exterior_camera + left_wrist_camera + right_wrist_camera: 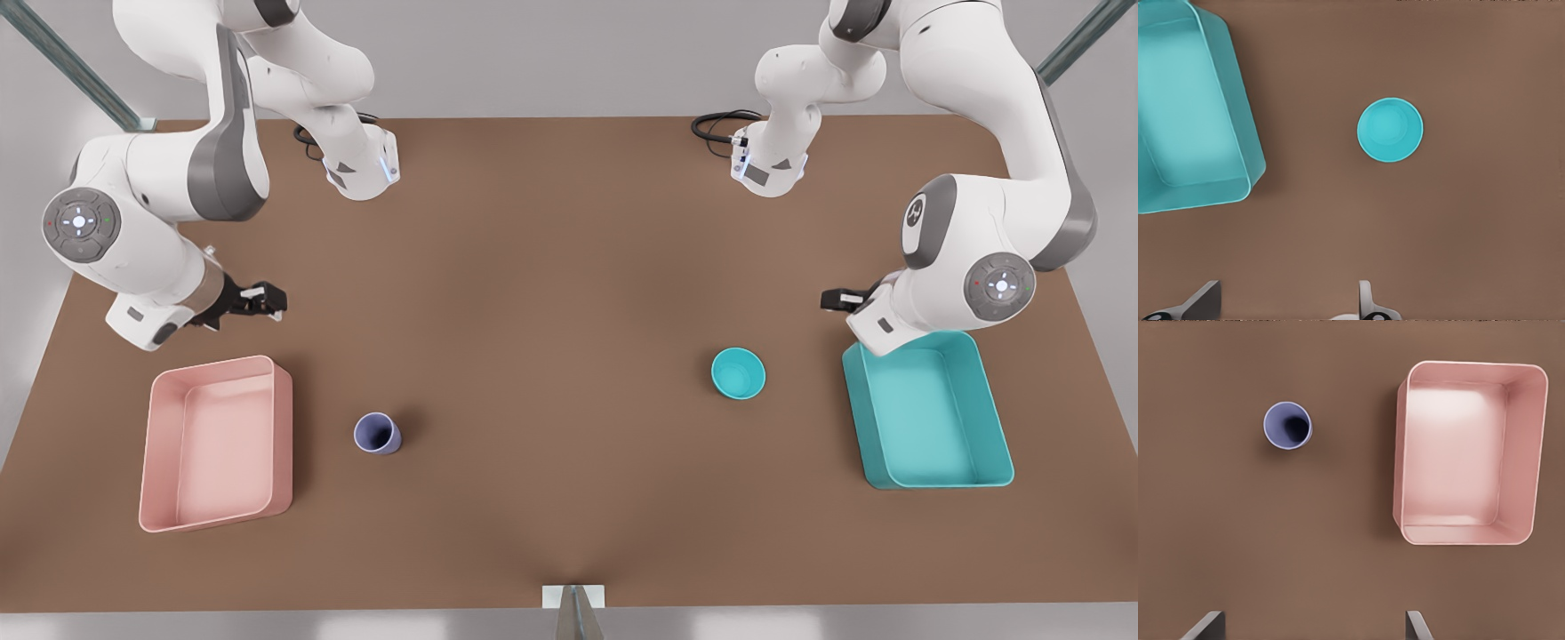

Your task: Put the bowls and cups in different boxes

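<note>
The teal bowl (738,372) (1390,129) stands upright on the table, toward the front view's right, a short way from the teal box (927,411) (1191,107). Near the pale pink box (218,442) (1469,452), on the front view's left, the lavender cup (377,433) (1287,425) stands upright. Both boxes hold nothing. My left gripper (840,300) (1285,303) hovers open above the table beside the teal box's far end, apart from the bowl. Behind the pink box my right gripper (262,300) (1311,627) hangs open, well away from the cup.
The brown table (551,267) has bare room between the cup and the bowl. Both arm bases (360,164) (769,160) stand at the far edge with cables beside them. A small metal bracket (573,597) sits at the near edge.
</note>
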Robot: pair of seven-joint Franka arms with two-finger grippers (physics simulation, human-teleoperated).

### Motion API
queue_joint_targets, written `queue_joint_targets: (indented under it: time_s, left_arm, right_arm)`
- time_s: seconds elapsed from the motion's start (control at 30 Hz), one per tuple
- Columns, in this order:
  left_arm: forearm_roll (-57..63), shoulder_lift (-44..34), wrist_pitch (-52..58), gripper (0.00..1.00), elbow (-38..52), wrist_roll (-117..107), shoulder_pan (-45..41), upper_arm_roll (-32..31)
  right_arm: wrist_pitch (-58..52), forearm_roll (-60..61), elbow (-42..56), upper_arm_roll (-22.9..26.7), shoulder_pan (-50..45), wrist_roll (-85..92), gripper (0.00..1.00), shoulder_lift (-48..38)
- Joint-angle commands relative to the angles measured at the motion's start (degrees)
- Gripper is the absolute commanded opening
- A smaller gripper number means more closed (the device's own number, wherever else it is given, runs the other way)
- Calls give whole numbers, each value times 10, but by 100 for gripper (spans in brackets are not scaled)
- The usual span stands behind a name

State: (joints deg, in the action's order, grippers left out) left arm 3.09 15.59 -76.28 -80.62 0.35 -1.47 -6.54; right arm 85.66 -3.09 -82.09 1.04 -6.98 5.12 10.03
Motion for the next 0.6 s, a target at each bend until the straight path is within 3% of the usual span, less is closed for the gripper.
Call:
queue_joint_targets:
  time_s: [0.0, 0.07, 0.17, 0.23, 0.37, 0.57]
  left_arm:
    - [-1, 1, -7, 100, -1, -30, 0, 0]
    - [-26, 20, -11, 100, 0, -32, -5, 0]
    - [-74, 195, -193, 100, 35, -27, -35, -5]
    - [-115, 241, -246, 100, 29, -23, -21, -5]
    - [-115, 256, -316, 100, -42, 26, -14, -5]
    - [-111, 258, -329, 100, -78, 57, -5, -2]
  right_arm:
    - [18, 0, 0, 0, 1, 23, 100, 1]
    - [22, 1, 1, -1, 0, 22, 100, 11]
    - [158, 10, 11, -11, -16, 25, 100, 105]
    - [207, 7, 16, -11, -36, 18, 100, 147]
    - [282, 11, 32, -11, -54, -3, 100, 222]
    - [349, 23, 26, -9, -33, -3, 100, 285]
